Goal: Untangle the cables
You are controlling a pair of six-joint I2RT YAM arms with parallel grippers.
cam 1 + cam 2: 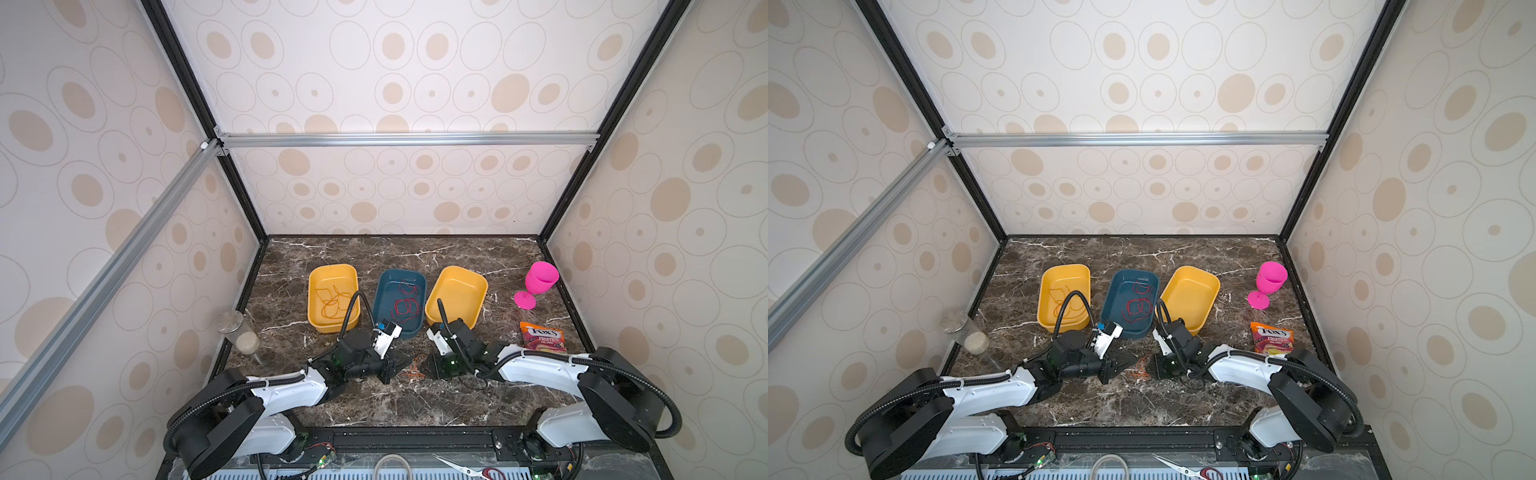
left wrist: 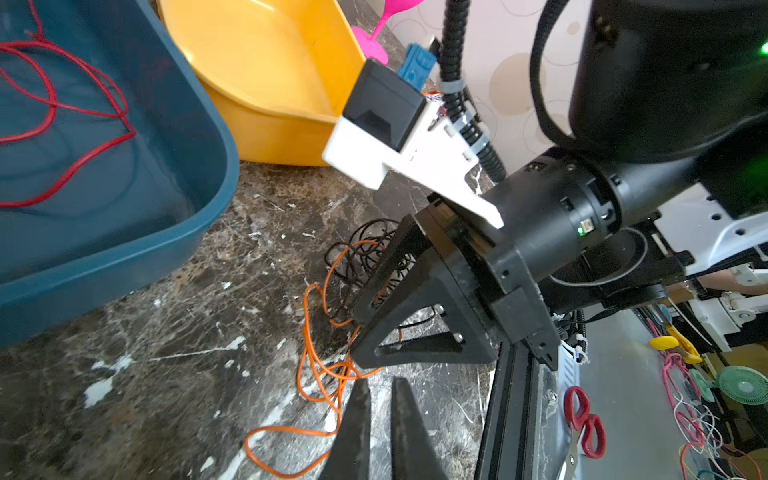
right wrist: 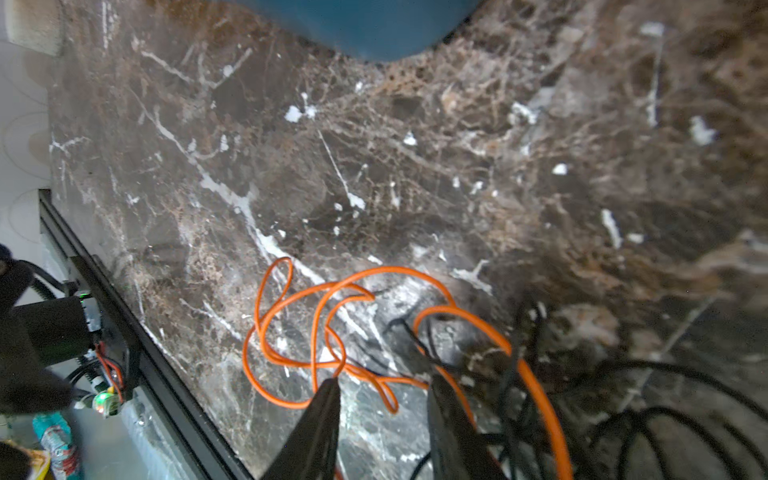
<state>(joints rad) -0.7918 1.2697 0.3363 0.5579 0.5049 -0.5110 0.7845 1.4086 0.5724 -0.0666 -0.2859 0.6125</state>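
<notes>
Surface: dark brown marble tabletop (image 1: pixel 374 403), inside a booth walled with cream panels printed with ovals.
Left arm's end: left gripper (image 2: pixel 379 384) sits low over the marble. Its jaws are parted by a narrow slit and grip nothing.
Right arm's end: right gripper (image 3: pixel 382 384) faces the left one, tips toward tips. Its jaws stand apart and are not clamped on anything, though an orange strand crosses the gap at its fingertips.
Between the tips: loose orange cable (image 3: pixel 386 269) lies in loops on the marble, just ahead of both grippers.
Under the right tips: black cable (image 2: pixel 361 257) is coiled beneath and beside the right gripper, and it crosses the orange loops.
Beyond both: red cable (image 1: pixel 399 309) lies in the blue tray (image 1: pixel 397 331), well apart from either gripper.
Beyond the left: second orange cable (image 1: pixel 332 307) lies in the left yellow tray (image 1: pixel 332 274).
Beyond the right: right yellow tray (image 1: pixel 457 291) stands past that arm's wrist.
</notes>
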